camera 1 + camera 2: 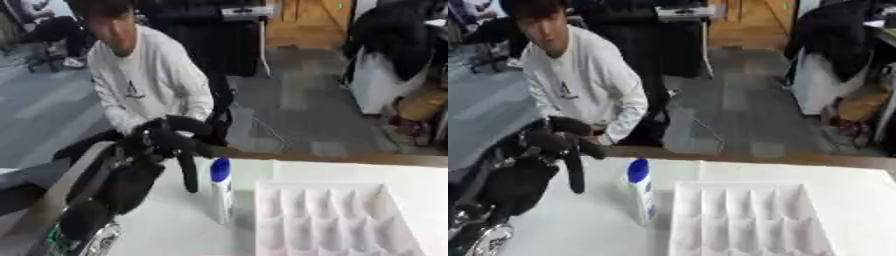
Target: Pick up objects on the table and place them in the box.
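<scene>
The left robot hand hangs raised above the near-left part of the white worktop, its fingers drooping relaxed and grasping nothing, one long finger pointing down. Just to its right, apart from the fingertips, stands a white bottle with a blue cap, upright on the worktop. Further right, right beside the bottle, lies the white box, a tray split into rows of small compartments, and every compartment that shows is bare.
</scene>
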Robot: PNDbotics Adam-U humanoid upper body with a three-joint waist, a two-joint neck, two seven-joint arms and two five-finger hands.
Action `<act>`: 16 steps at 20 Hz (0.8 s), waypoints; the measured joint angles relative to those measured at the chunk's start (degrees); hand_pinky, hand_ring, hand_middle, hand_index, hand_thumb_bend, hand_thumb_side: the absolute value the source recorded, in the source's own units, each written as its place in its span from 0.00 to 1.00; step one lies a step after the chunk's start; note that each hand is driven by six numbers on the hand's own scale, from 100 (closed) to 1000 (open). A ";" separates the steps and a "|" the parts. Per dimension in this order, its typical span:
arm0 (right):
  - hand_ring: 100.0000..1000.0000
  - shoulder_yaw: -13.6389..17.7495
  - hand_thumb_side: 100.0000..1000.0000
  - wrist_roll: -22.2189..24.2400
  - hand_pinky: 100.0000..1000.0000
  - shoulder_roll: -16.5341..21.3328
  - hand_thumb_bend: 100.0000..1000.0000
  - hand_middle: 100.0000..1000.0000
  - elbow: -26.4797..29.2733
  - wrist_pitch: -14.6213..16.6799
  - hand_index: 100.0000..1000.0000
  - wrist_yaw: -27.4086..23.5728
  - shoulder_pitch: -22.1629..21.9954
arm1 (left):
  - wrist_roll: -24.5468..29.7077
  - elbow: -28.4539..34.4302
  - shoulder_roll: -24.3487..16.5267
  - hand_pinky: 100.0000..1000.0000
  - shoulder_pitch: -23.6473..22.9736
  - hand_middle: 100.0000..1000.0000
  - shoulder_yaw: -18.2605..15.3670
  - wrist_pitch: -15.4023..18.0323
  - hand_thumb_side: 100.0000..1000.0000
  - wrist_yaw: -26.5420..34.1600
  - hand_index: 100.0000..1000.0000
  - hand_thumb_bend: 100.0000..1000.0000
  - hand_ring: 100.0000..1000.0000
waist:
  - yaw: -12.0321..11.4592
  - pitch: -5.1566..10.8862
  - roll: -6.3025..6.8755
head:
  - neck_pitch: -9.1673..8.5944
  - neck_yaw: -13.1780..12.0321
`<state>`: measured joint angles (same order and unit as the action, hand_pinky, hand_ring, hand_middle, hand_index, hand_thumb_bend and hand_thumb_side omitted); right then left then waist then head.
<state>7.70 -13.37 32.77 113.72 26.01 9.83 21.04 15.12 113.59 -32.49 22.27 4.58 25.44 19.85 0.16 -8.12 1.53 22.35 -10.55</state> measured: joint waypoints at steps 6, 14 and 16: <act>0.44 -0.12 0.91 -0.07 0.31 0.00 0.18 0.50 0.00 0.00 0.62 0.39 0.00 | 0.44 -2.70 -2.88 0.70 1.03 0.81 0.04 -1.94 0.86 -2.66 0.80 0.52 0.36 | 0.38 0.00 0.29 | 2.61 -0.04; 0.44 -0.12 0.91 0.54 0.31 0.00 0.19 0.50 0.00 -0.61 0.62 0.43 0.03 | 1.77 -9.18 -7.51 0.71 3.29 0.84 0.77 -2.67 0.85 -1.31 0.79 0.53 0.43 | 0.72 0.00 0.67 | 3.21 0.06; 0.44 -0.12 0.91 0.70 0.31 0.00 0.19 0.50 0.00 -0.74 0.62 0.43 0.04 | 2.00 -10.56 -8.47 0.75 3.97 0.86 0.78 -2.97 0.85 0.15 0.80 0.54 0.51 | 0.73 0.01 0.84 | 3.21 0.07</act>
<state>7.58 -12.67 32.77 113.72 25.27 10.26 21.08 17.12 103.03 -40.96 26.24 5.36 22.47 20.00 0.89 -8.11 2.37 25.56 -10.48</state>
